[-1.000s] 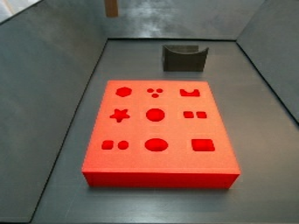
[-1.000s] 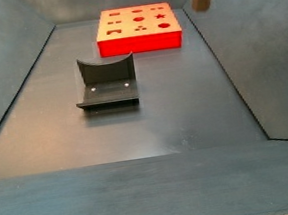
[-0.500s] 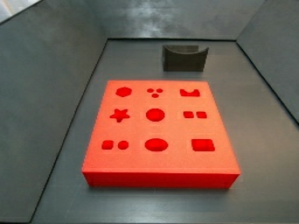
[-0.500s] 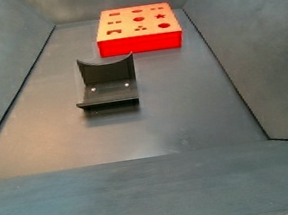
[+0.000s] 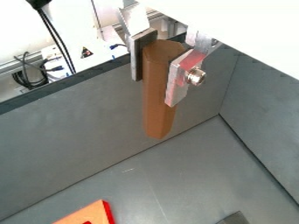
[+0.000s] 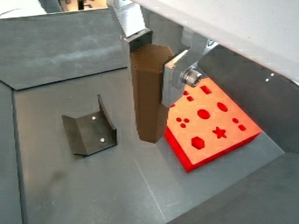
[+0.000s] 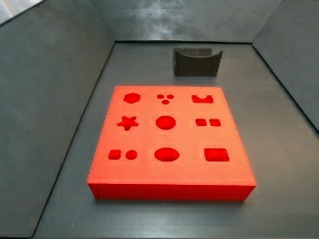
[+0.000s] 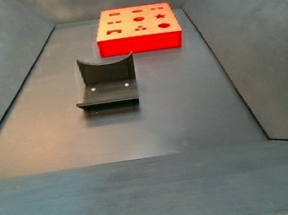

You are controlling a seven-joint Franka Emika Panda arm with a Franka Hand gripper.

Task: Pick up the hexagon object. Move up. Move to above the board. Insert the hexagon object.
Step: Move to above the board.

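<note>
Hexagon object [image 5: 156, 92]: brown wood-coloured peg, hanging upright, clamped between the two silver finger plates of the tool [image 5: 163, 63]. Grip is on the peg's upper part, so the long lower end stays free below the fingers, likely so that end can go into a hole. In both wrist views the peg's bottom end is clear of everything, well above the table [image 6: 70, 197].

Tool: closed on the hexagon object, one plate on each flat side. Neither side view shows tool or peg; both are out of frame there, so the peg sits high above the work area.

Board [image 7: 171, 136]: red-orange slab lying flat on the table, holes facing up. In a side view the star hole [image 7: 126, 121] sits at 9 o'clock from the centre round hole [image 7: 166, 121], two small squares at 3 o'clock of it, rectangle near the 5 o'clock corner. In a wrist view the board [image 6: 216, 123] shows below and beside the peg, not directly under it.

Fixture [image 7: 196, 62]: dark bracket at 12 o'clock of the board in that side view, well apart from it, empty.

Judgement: pick-up and lift look done; peg is not yet centred above the board. Next needs a sideways carry over the matching hole, keeping the peg vertical. Risk: peg twisting in the grip and missing hole alignment.
</note>
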